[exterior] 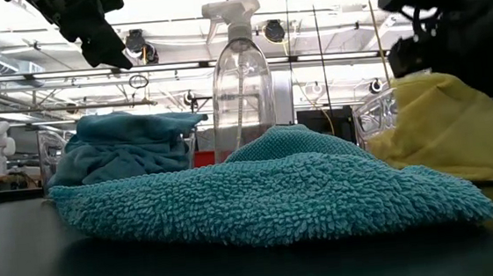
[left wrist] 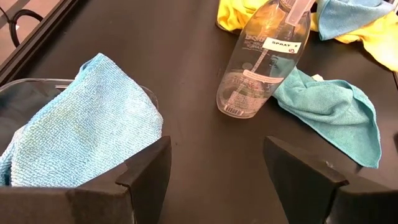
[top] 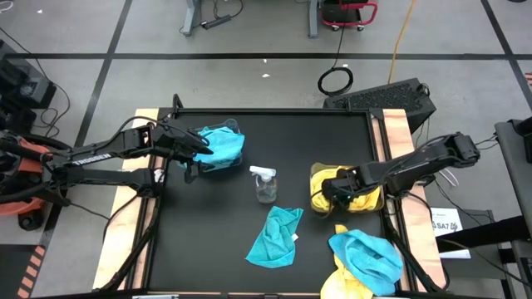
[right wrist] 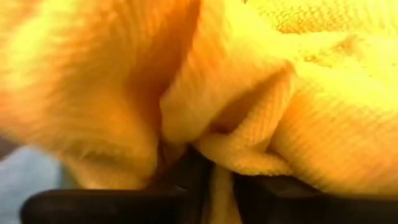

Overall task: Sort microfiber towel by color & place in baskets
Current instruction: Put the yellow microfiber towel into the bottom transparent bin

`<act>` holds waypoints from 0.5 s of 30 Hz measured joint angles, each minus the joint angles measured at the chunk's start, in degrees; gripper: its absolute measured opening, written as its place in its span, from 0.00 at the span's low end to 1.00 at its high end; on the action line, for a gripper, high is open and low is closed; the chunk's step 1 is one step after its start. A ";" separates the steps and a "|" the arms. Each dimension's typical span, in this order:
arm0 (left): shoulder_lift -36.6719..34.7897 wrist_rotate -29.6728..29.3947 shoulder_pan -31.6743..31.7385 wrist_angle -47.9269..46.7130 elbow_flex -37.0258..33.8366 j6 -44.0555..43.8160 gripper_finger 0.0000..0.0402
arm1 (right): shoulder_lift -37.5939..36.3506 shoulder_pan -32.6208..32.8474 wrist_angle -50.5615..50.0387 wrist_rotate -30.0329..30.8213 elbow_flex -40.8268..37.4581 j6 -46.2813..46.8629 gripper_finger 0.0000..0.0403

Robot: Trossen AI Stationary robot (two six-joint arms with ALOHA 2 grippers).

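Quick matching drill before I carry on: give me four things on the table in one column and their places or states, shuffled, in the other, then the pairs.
Things:
1. spray bottle
2. left tool
3. right tool
4. loose turquoise towel

Places or states:
A. pushed into the yellow towels
B. lying flat near the table's front edge
C. standing upright mid-table
D. open, over the basket of turquoise towels

Pairs: 1-C, 2-D, 3-A, 4-B
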 joint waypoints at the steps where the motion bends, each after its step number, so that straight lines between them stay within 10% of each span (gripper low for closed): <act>1: 0.00 -0.01 0.01 -0.02 0.00 0.00 0.65 | -0.73 0.04 -0.38 -0.15 0.48 0.11 0.20; 15: 0.00 0.00 -0.01 0.28 0.00 0.00 0.65 | -11.57 0.09 -5.94 2.00 13.17 -2.47 0.52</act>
